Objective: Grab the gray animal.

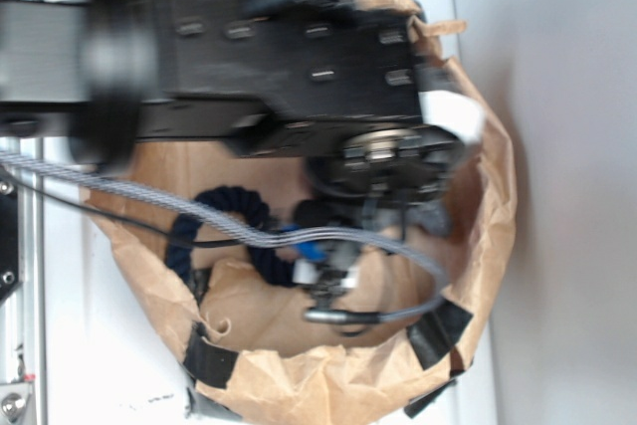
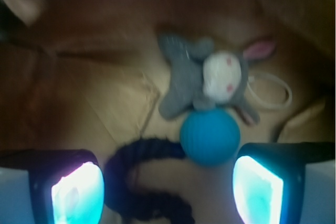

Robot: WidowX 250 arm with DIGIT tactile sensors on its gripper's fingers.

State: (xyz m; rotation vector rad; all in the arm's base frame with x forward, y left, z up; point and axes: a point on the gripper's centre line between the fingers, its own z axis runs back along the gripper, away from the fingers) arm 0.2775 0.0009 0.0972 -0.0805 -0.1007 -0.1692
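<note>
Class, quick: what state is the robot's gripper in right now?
Gripper: open, holding nothing; the gray animal lies ahead of its fingers, untouched.

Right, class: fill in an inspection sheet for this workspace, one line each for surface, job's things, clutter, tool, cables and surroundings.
Surface: crumpled brown paper bag, dark tape patches at its rim.
Job's things: gray animal lying on the paper, ungrasped, touching the teal ball in the wrist view.
Clutter: teal ball; dark navy rope curled beside the ball.
Tool: tool open, fingers on either side of the rope and ball, nothing between them gripped.
Cables: braided gray cable and thin black wire crossing the bag.
Surroundings: white table; metal rail at the left edge.
</note>
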